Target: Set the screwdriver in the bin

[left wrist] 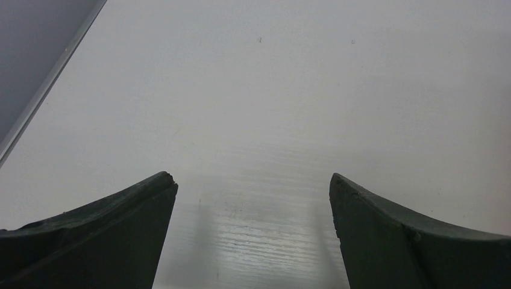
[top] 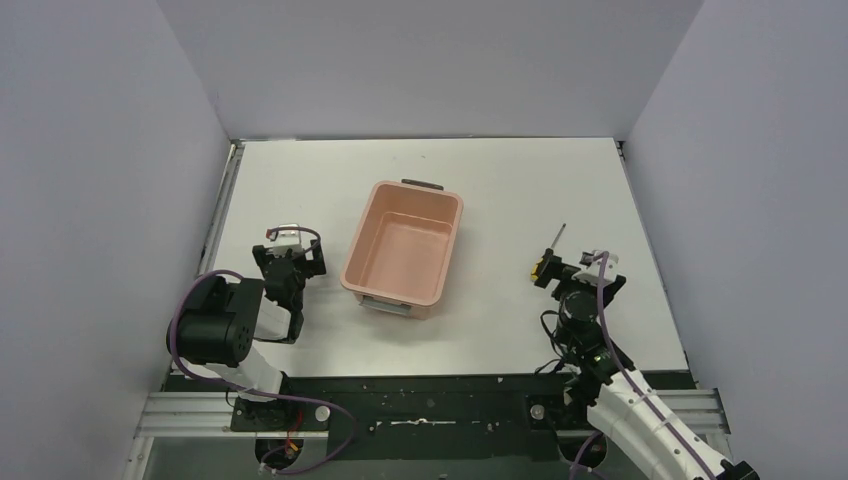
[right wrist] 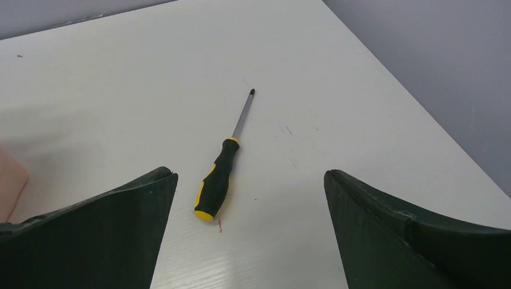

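You're hovering the right gripper [right wrist: 250, 180], jaws spread.
Screwdriver [right wrist: 226, 153] lying just ahead, leftward; looks light, stiff. Pinch its handle.

Right of the bin [top: 352, 262]: bare table [top: 500, 200] up to the screwdriver [right wrist: 222, 174], lying flat with room on both sides of its handle. Over the bin: open mouth, only the rim to cross. Left of the bin: left gripper [left wrist: 253, 183] near, not touching. Grey walls [top: 740, 150] well beyond.
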`<state>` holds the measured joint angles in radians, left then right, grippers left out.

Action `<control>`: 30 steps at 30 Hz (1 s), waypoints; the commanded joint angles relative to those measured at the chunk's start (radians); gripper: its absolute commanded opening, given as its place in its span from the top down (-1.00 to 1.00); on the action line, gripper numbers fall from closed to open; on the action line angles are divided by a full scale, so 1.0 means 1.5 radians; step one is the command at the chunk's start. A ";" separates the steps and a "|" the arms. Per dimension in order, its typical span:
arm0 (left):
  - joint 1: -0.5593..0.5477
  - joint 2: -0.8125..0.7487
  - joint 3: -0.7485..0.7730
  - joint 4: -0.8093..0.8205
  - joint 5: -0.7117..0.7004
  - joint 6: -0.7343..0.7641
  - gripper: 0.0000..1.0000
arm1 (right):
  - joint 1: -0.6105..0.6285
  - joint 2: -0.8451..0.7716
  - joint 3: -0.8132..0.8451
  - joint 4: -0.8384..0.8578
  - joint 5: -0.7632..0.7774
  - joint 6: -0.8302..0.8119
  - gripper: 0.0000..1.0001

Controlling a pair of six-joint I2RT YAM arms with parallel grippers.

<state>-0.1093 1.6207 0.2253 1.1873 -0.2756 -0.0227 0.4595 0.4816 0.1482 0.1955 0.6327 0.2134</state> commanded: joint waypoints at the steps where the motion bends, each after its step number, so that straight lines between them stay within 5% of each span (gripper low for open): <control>1: 0.006 -0.007 0.016 0.020 0.008 -0.005 -0.95 | -0.002 0.055 0.133 -0.047 0.066 0.051 -1.00; 7: 0.005 -0.008 0.015 0.021 0.008 -0.005 -0.95 | -0.078 0.285 0.487 -0.344 0.025 0.142 -1.00; 12: 0.005 -0.007 0.015 0.022 0.008 -0.006 -0.95 | -0.256 0.529 0.738 -0.550 -0.278 0.128 -1.00; 25: 0.005 -0.007 0.015 0.022 0.008 -0.006 -0.95 | -0.296 0.836 0.708 -0.504 -0.455 0.131 -0.28; 30: 0.006 -0.007 0.015 0.022 0.008 -0.006 -0.95 | -0.284 0.898 0.693 -0.498 -0.424 0.135 0.15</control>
<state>-0.1081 1.6203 0.2253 1.1873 -0.2752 -0.0227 0.0204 1.8130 1.1889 -0.5785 -0.0059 0.4026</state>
